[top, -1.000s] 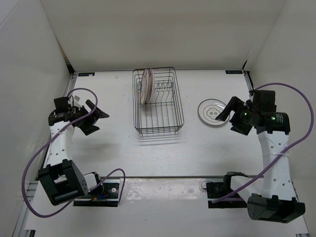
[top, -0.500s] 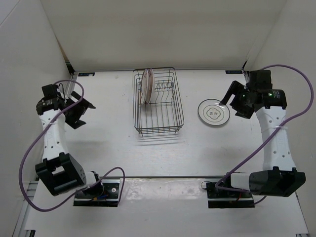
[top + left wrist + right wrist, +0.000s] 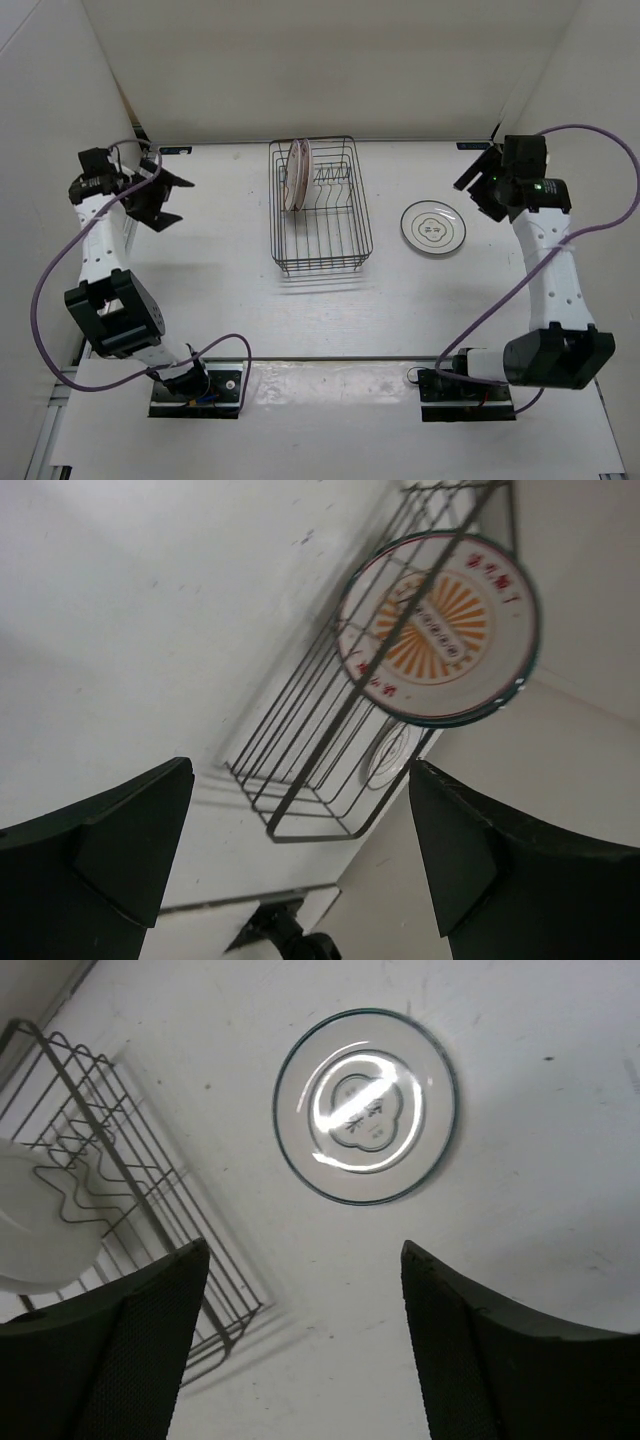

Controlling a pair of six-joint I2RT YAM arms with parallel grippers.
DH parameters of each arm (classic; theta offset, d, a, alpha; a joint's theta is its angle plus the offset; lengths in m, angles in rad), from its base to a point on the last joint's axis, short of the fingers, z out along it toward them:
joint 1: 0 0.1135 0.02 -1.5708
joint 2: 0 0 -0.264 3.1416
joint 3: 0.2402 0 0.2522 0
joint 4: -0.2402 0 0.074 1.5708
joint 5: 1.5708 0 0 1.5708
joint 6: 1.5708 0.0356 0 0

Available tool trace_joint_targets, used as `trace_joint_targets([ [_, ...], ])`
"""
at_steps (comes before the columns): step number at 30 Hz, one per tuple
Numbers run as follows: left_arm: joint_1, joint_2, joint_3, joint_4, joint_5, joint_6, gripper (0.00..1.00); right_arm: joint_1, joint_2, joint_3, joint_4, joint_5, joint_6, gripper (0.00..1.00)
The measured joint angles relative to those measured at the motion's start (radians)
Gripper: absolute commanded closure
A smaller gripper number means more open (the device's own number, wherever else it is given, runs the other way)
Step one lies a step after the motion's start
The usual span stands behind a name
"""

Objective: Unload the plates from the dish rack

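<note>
The dish rack (image 3: 320, 205) stands mid-table, toward the far side of the table (image 3: 220, 290). The patterned plates (image 3: 297, 175) stand upright on edge in its far-left part, close together. A white plate (image 3: 433, 227) with a thin dark rim lies flat on the table right of the rack, well apart from it. The left gripper (image 3: 172, 200) hovers well left of the rack, released and empty. The right gripper (image 3: 478, 192) hangs near the white plate's far-right side, likewise spread wide, grasping nothing

Dark metal wire noted for dish rack (image 3: 320, 205), frame ctr. Gloss w/ glare recorded on plate (image 3: 365, 1105). Matt, scuffed white table (image 3: 220, 290) observed.
</note>
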Motion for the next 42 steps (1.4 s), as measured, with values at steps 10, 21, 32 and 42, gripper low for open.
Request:
trace_joint_targets([
  [10,-0.142,0.149,0.336,0.103,-0.011,0.038,0.06,0.115,0.388,0.281,0.129,-0.163,0.108,0.24],
  [21,-0.494,0.458,0.670,0.184,-0.165,0.145,0.21,0.105,0.103,0.177,0.099,-0.145,-0.016,0.11],
  [32,-0.629,0.570,0.641,0.259,-0.233,0.179,0.26,0.092,-0.199,0.033,-0.021,0.048,-0.132,0.10],
  [42,-0.644,0.575,0.646,0.275,-0.243,0.203,0.28,0.091,-0.313,-0.048,-0.107,0.173,-0.156,0.10],
])
